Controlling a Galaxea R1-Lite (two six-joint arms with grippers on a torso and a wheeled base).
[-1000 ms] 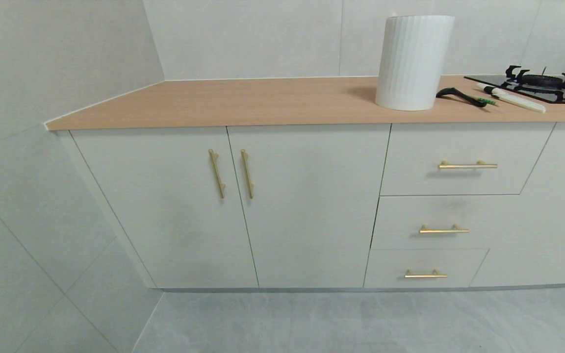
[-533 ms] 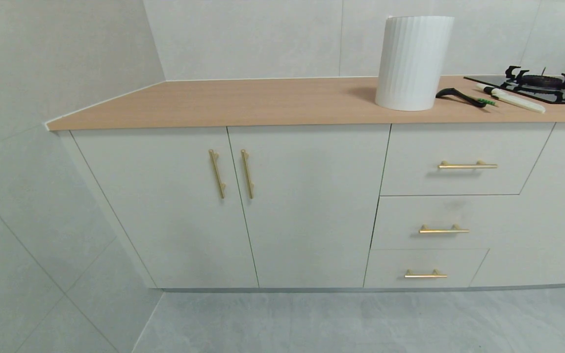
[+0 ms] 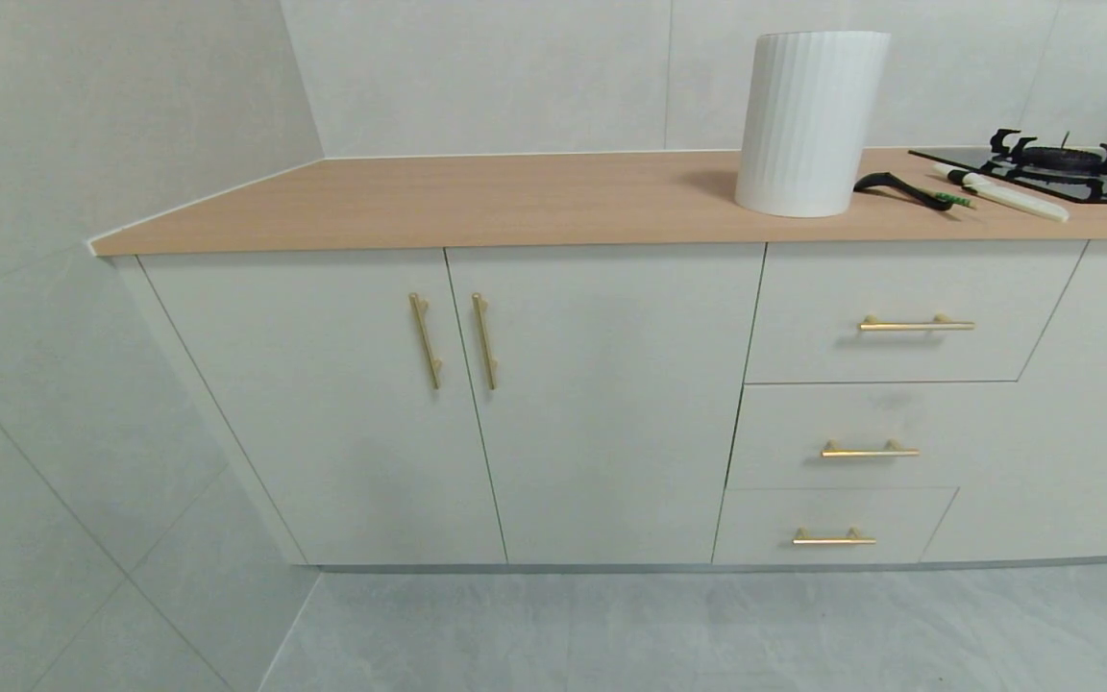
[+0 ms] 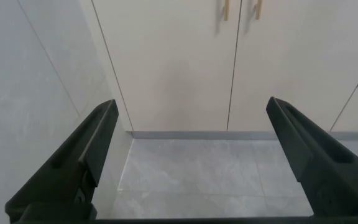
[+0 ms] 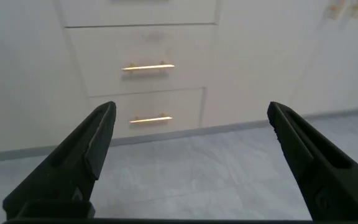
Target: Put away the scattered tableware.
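Step in hand: the approach, as I judge it. Nothing is gripped, and both arms hang low before the cabinets, well below the countertop (image 3: 467,202).
Tableware: a black utensil (image 3: 899,186) and a white-handled utensil (image 3: 1005,197) lie flat on the countertop at 3 o'clock of the ribbed white holder (image 3: 808,120). The black one is just beside its base.
Holder: upright, at 1 o'clock in the head view; likely where the utensils belong.
Left gripper (image 4: 191,102): jaws spread wide, empty, facing the floor and the cabinet doors (image 4: 173,62).
Right gripper (image 5: 191,106): jaws spread wide, empty, facing the lower drawers (image 5: 104,50).
Next move: probably the right arm rises to counter height toward 2 o'clock, with its claw set across the black utensil's thin handle for a low pinch.
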